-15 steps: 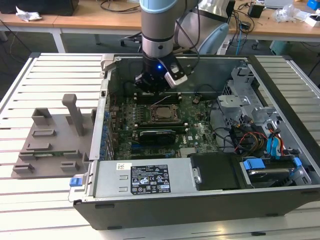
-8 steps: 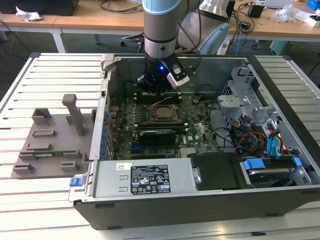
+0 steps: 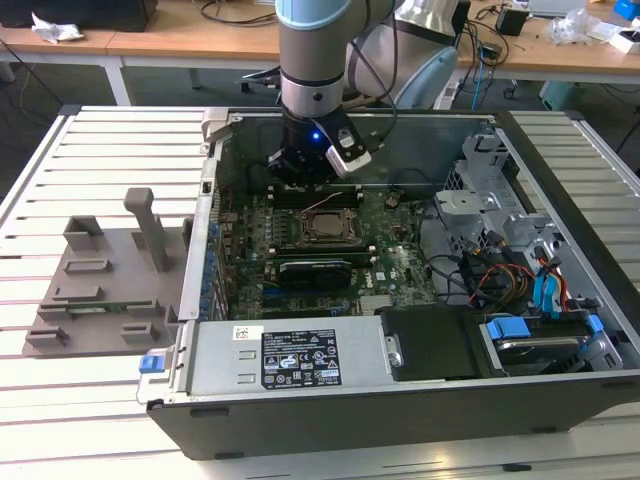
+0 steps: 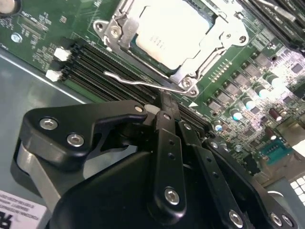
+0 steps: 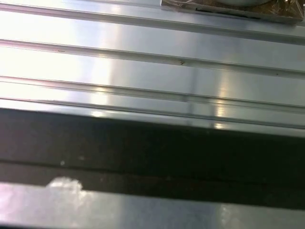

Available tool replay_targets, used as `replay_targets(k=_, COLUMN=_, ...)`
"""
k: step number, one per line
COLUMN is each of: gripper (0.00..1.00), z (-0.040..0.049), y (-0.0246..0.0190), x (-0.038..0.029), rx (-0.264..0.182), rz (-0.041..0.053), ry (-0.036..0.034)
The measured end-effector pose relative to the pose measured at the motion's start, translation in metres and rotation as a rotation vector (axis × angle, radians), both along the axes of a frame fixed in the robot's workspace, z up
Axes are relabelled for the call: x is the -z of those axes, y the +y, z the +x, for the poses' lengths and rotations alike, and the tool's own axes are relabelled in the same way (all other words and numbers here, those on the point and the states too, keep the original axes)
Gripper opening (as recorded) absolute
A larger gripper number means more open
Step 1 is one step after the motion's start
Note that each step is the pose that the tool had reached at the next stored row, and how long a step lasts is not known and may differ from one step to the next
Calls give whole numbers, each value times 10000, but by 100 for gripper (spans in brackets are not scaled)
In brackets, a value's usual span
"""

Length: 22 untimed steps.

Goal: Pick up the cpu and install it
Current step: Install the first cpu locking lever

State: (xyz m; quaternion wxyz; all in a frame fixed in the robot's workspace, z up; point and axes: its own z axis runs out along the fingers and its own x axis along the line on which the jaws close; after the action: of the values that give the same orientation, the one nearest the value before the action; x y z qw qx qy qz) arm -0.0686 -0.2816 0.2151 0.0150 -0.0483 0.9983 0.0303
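Observation:
The cpu lies flat in its socket in the middle of the motherboard, its silver top showing inside the metal socket frame. A thin wire lever slants up from the socket's corner. My gripper hangs inside the open computer case, just beyond the socket on its far side in the exterior view. In the second wrist view the gripper has its black fingers pressed together with nothing between them, their tips close to the lever and apart from the cpu.
A grey plastic tray sits on the slatted metal table at the exterior view's left. Inside the case are memory slots, a power supply and drive bays with blue cables.

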Motion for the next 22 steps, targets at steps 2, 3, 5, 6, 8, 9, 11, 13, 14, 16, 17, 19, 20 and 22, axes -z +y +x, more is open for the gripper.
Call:
replay_targets(k=2, gripper=11, z=0, y=-18, x=0, rx=0, rz=-6, ry=0)
replay_targets(k=3, gripper=11, z=-1, y=-22, x=0, rx=0, rz=-6, ry=0)
replay_targets(k=5, gripper=11, z=3, y=-26, x=0, rx=0, rz=-6, ry=-1)
replay_targets(k=6, gripper=11, z=8, y=-27, x=1, rx=-1, rz=-7, ry=0)
replay_targets(k=8, gripper=11, z=25, y=-27, x=4, rx=-3, rz=-6, ry=0)
replay_targets(k=9, gripper=11, z=35, y=-27, x=6, rx=-3, rz=-6, ry=1)
replay_targets(k=11, gripper=11, z=65, y=-28, x=10, rx=-6, rz=-7, ry=4)
replay_targets(k=13, gripper=11, z=99, y=-28, x=14, rx=-9, rz=-7, ry=8)
replay_targets(k=14, gripper=11, z=112, y=-28, x=17, rx=-9, rz=-7, ry=11)
replay_targets(k=16, gripper=11, z=138, y=-28, x=25, rx=-11, rz=-7, ry=17)
replay_targets(k=17, gripper=11, z=151, y=-28, x=31, rx=-11, rz=-8, ry=19)
replay_targets(k=19, gripper=11, z=195, y=-28, x=52, rx=-15, rz=-13, ry=26)
replay_targets(k=20, gripper=11, z=210, y=-28, x=62, rx=-14, rz=-35, ry=27)
replay_targets(k=22, gripper=11, z=233, y=-28, x=73, rx=-13, rz=-52, ry=30)
